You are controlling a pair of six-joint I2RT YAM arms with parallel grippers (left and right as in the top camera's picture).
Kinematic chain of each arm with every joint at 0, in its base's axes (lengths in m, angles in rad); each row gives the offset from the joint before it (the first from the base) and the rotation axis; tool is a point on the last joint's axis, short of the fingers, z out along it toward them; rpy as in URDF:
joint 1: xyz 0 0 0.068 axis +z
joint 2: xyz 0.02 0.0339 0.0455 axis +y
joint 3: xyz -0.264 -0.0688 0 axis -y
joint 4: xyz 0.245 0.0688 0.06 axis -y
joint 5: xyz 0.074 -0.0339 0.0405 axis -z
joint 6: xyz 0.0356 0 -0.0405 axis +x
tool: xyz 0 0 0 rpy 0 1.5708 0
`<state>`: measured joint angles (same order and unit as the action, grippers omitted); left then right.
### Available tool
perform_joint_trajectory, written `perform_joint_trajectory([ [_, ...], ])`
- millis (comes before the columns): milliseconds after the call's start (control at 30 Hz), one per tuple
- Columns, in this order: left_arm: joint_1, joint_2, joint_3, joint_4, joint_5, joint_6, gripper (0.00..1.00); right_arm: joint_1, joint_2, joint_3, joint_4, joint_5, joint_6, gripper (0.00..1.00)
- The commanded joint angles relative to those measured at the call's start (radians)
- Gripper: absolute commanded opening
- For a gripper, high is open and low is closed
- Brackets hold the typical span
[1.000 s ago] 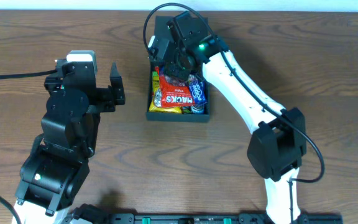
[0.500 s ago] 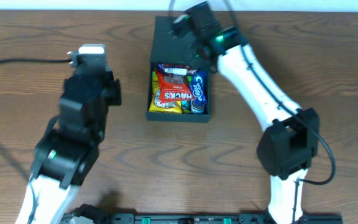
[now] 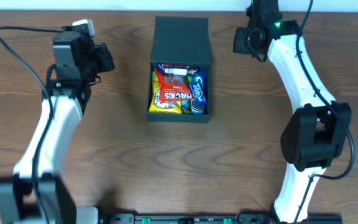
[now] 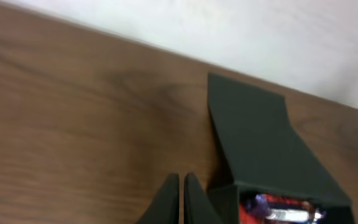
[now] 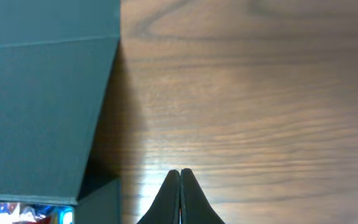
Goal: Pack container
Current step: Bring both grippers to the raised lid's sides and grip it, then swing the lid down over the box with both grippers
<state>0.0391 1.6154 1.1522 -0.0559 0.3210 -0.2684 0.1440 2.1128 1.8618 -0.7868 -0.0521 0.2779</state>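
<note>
The container (image 3: 178, 116), a dark green-black box, sits mid-table with its flap lid (image 3: 182, 38) open at the back. Inside lie a red snack packet (image 3: 178, 93), a blue one (image 3: 199, 92) and a yellow one (image 3: 163, 107). My left gripper (image 3: 106, 60) hangs left of the lid, shut and empty. In the left wrist view its fingertips (image 4: 183, 182) meet just left of the lid (image 4: 260, 137). My right gripper (image 3: 240, 41) is to the right of the lid, shut with nothing in it. The right wrist view shows its tips (image 5: 180, 174) over bare wood beside the lid (image 5: 42, 112).
A black cable (image 3: 17, 50) loops from the left arm across the back left of the wooden table (image 3: 123, 162). A pale wall (image 4: 229, 25) runs behind the table's far edge. The right arm's white links (image 3: 303, 68) stretch along the right side.
The right gripper has lifted off the snacks in the box and swung to the back right, closing. The left gripper has moved toward the back left and closed.
</note>
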Motion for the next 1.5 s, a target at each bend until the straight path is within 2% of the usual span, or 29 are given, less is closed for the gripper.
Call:
perform_joint_trajectory([
  [0, 0.028, 0.148, 0.118, -0.001, 0.189, -0.08, 0.06, -0.002, -0.014, -0.07, 0.062, -0.125, 0.039, 0.01],
  [200, 0.026, 0.436, 0.449, -0.148, 0.242, -0.08, 0.06, -0.002, 0.042, -0.1, 0.2, -0.275, 0.045, 0.01],
  [367, 0.015, 0.688, 0.766, -0.32, 0.317, -0.088, 0.06, -0.002, 0.138, -0.1, 0.304, -0.353, 0.143, 0.01],
  [433, 0.003, 0.738, 0.816, -0.357, 0.325, -0.095, 0.06, -0.002, 0.168, -0.1, 0.32, -0.379, 0.17, 0.01],
  [733, -0.061, 0.814, 0.838, -0.416, 0.38, -0.09, 0.06, -0.001, 0.219, -0.1, 0.324, -0.422, 0.189, 0.01],
  [967, -0.111, 0.818, 0.838, -0.462, 0.366, -0.07, 0.06, 0.002, 0.229, -0.1, 0.325, -0.457, 0.189, 0.01],
  [1300, -0.114, 0.818, 0.838, -0.499, 0.359, -0.071, 0.06, 0.008, 0.229, -0.1, 0.363, -0.547, 0.185, 0.01],
  [1467, -0.114, 0.818, 0.838, -0.454, 0.49, -0.03, 0.06, 0.008, 0.229, -0.098, 0.394, -0.651, 0.13, 0.02],
])
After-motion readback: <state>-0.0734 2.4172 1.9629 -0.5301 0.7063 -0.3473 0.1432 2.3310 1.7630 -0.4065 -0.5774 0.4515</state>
